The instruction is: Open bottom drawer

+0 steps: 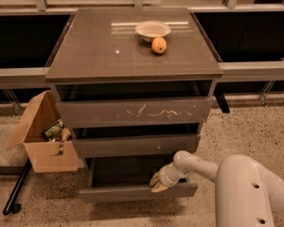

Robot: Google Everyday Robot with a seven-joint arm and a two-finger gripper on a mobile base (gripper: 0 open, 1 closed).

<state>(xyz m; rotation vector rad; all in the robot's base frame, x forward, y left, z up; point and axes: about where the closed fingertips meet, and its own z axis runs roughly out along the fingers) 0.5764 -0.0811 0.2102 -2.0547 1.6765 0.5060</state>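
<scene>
The bottom drawer [128, 193] is the lowest of the cabinet's three, a plain dark grey-brown front. It stands pulled out, and its shallow grey interior [125, 170] shows behind the front. My gripper [158, 182] is at the drawer's top front edge, right of centre, hooked over the lip. My white arm [241, 188] reaches in from the lower right. Above are the medium drawer [135, 145] and the wide scratched top drawer [132, 112], both slightly out.
An open cardboard box [42, 143] with items stands on the floor left of the cabinet. A black bar [16, 190] lies on the floor beside it. On the cabinet top [85, 46] are a bowl [152, 30] and an orange fruit [158, 45]. Speckled floor surrounds the cabinet.
</scene>
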